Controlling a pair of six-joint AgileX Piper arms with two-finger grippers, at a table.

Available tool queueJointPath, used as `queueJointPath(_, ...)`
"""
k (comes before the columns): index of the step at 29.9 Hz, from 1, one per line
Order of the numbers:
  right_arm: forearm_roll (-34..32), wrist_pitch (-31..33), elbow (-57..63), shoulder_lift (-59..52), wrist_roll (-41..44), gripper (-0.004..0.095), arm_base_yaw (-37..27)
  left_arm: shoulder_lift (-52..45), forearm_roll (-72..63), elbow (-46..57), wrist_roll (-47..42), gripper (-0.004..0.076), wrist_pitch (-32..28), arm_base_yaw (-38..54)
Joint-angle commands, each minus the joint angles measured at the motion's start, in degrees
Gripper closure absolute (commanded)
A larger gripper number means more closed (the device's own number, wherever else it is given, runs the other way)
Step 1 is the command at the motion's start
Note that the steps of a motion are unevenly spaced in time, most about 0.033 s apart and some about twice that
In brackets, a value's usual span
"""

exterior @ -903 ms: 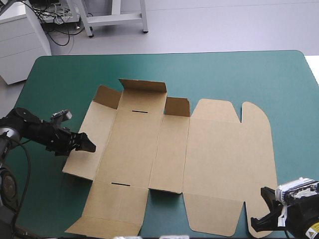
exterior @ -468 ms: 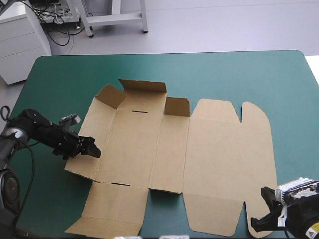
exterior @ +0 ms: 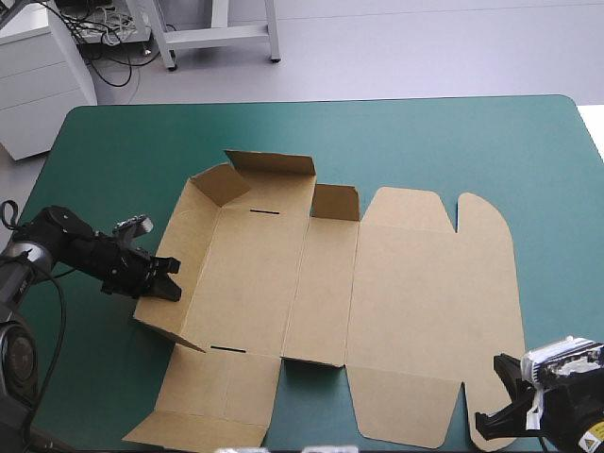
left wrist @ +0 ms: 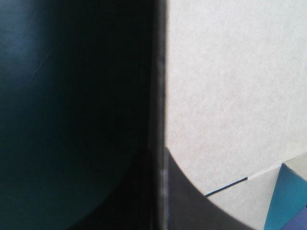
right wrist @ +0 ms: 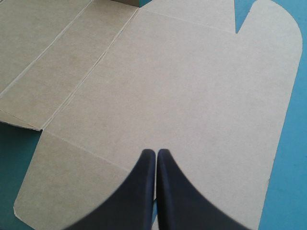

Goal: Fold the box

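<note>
Two grippers are in view, one at each lower side of the high view. The brown box (exterior: 406, 293) lies opened out across the middle of the teal-green surface (exterior: 434, 142), with its wide right-hand panels flat. At its left end the outer wall panel is tilted up off the cover. The corner flap at the upper left leans inward, and the flaps along the far edge stand partly raised.

The left gripper (exterior: 168, 280) sits at centre left of the frame, with its fingers clamped on the outer edge of that raised panel. In the left wrist view the board's edge runs straight ahead from between the fingers. The pale face of the box (left wrist: 230, 96) is on one side of that edge and the shadowed cover is on the other.

The right gripper (exterior: 481, 427) is in the lower right corner of the frame, at the near right corner of the box. Its wrist view shows the right gripper (right wrist: 156, 152) with its black fingers pressed together in one pointed arch, holding nothing. It is over the near flap of the box (right wrist: 168, 91), and the rounded lid panel stretches ahead of it. Whether the fingertips touch the board cannot be told.
</note>
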Motion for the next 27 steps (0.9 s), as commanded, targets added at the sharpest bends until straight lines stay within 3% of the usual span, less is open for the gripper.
queueJointPath(1, 1.2, -3.7, -1.3, 0.6, -0.5, 0.0912, -0.3, -2.5, -1.8, -4.7, -0.4, 0.0756, 5.6, -0.8)
queueJointPath(9, 0.5, -3.8, -1.3, 0.6, -0.8, 0.0912, -0.3, -2.4, 20.1, -24.2, -9.3, 0.0756, 5.6, -11.5)
queueJointPath(14, -1.2, -3.9, -1.3, 0.6, -0.9, 0.0912, -0.3, -2.4, 31.5, -33.0, -4.0, 0.0756, 5.2, -21.7)
queueJointPath(20, -1.4, -3.9, -1.3, 0.6, -0.9, 0.0912, -0.3, -2.4, 52.4, -35.7, 0.3, 0.0756, 1.0, -36.3)
queueJointPath(27, -2.0, -3.9, -1.3, 0.6, -0.9, 0.0912, -0.3, -0.6, 66.0, -35.7, 0.3, 0.0756, -2.3, -47.2)
